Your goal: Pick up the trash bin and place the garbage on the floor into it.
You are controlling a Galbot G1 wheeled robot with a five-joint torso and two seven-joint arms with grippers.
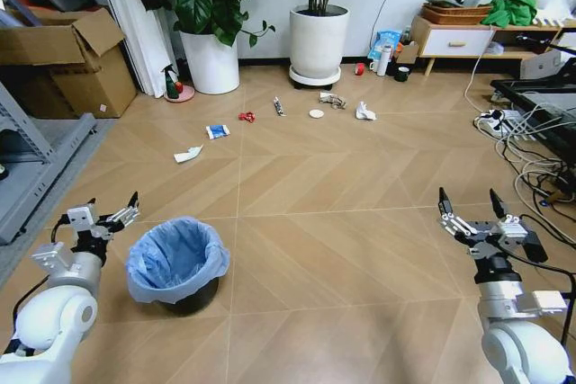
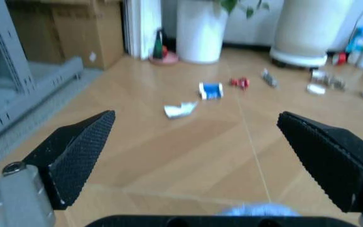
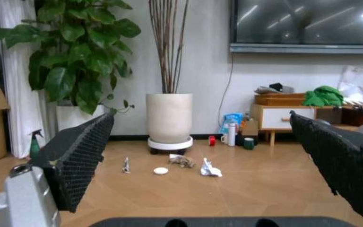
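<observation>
Spread, empty fingers of the left gripper (image 1: 115, 213) hover just beside the trash bin (image 1: 176, 263), which stands to their right, while the right gripper (image 1: 472, 213), likewise spread, hangs well apart and the garbage (image 1: 216, 131) lies farther ahead.

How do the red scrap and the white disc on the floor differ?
The red scrap is crumpled and irregular; the white disc is flat and round. The red scrap lies nearer the blue-white wrapper, on the robot's left; the white disc lies further right, beside the grey-brown wrapper. Both rest loose on the wooden floor, far from the trash bin and from both grippers.
</observation>
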